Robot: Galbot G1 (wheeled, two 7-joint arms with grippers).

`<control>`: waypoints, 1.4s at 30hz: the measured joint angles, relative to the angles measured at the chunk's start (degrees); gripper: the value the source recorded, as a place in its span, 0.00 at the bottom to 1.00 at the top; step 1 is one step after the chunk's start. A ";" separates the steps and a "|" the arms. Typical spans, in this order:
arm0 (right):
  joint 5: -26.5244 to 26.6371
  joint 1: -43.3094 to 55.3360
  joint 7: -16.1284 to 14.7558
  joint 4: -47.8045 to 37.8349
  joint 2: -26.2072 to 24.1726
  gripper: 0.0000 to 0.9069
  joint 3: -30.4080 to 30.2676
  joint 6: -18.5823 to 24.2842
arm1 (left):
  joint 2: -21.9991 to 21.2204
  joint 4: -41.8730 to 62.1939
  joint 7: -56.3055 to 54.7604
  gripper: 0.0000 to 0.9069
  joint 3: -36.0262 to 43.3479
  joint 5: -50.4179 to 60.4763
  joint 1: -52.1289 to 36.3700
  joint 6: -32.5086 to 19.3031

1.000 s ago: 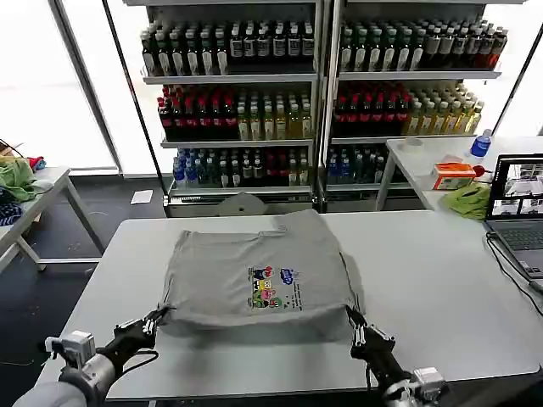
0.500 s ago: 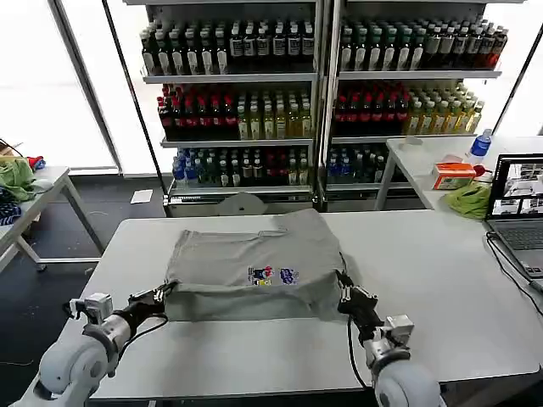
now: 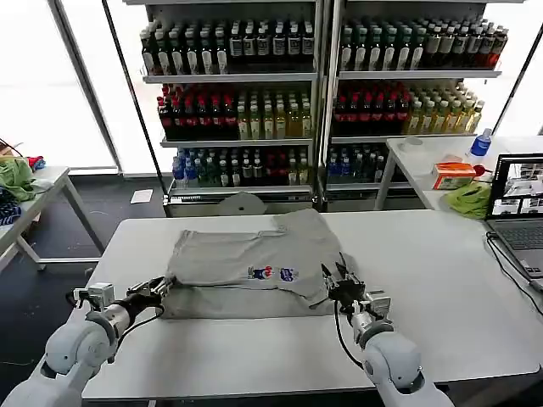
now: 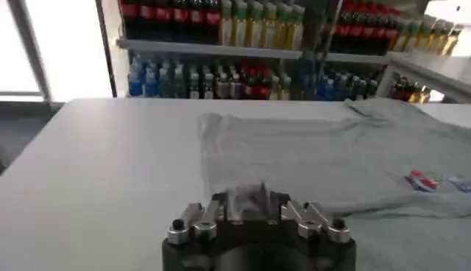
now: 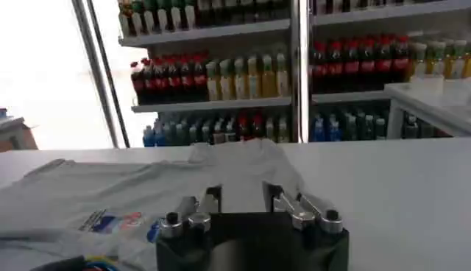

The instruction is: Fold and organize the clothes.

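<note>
A light grey shirt (image 3: pixel 246 254) with a small multicoloured chest print (image 3: pixel 271 274) lies on the white table (image 3: pixel 424 280). Its near hem is doubled back over the lower half of the print. My left gripper (image 3: pixel 164 286) is at the hem's left corner, open. My right gripper (image 3: pixel 333 280) is at the hem's right corner, open too. From the left wrist the shirt (image 4: pixel 316 147) spreads out ahead. In the right wrist view the shirt (image 5: pixel 110 191) lies beyond and under the gripper (image 5: pixel 243 193).
A laptop (image 3: pixel 519 203) with a cable stands at the table's right edge. Behind it, a second table carries a yellow-green cloth (image 3: pixel 467 201) and an orange box (image 3: pixel 452 174). Bottle shelves (image 3: pixel 254 110) fill the back. A side table with green cloth (image 3: pixel 15 178) stands far left.
Both grippers have moved away from the near edge, carrying the hem over the shirt. The print's lower half is now covered and the shirt looks shorter.
</note>
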 measured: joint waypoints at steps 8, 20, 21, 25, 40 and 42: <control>-1.68 -6.89 2.05 4.90 -0.78 1.00 3.22 -1.98 | -1.14 -3.08 -0.50 1.00 -1.99 1.87 4.71 -0.07; -1.45 -10.73 5.92 4.78 1.00 0.00 2.97 -3.54 | -2.89 -3.92 0.02 1.00 -1.22 2.87 8.29 -0.18; -1.30 -10.72 6.16 4.52 1.15 0.00 2.83 -3.63 | -2.98 -3.73 0.10 1.00 -1.12 2.82 8.21 -0.25; -0.45 -10.67 6.94 3.36 1.66 0.00 2.33 -3.78 | -3.33 -2.76 0.18 0.66 -0.74 2.57 7.59 -0.37; 1.71 -10.88 8.43 1.64 1.40 0.00 1.66 -3.92 | -3.99 -1.59 0.16 0.01 0.21 1.17 8.37 -0.51; 1.94 -11.11 8.40 1.67 1.24 0.00 1.74 -3.83 | -4.17 -1.72 0.30 0.01 0.48 1.15 8.80 -0.52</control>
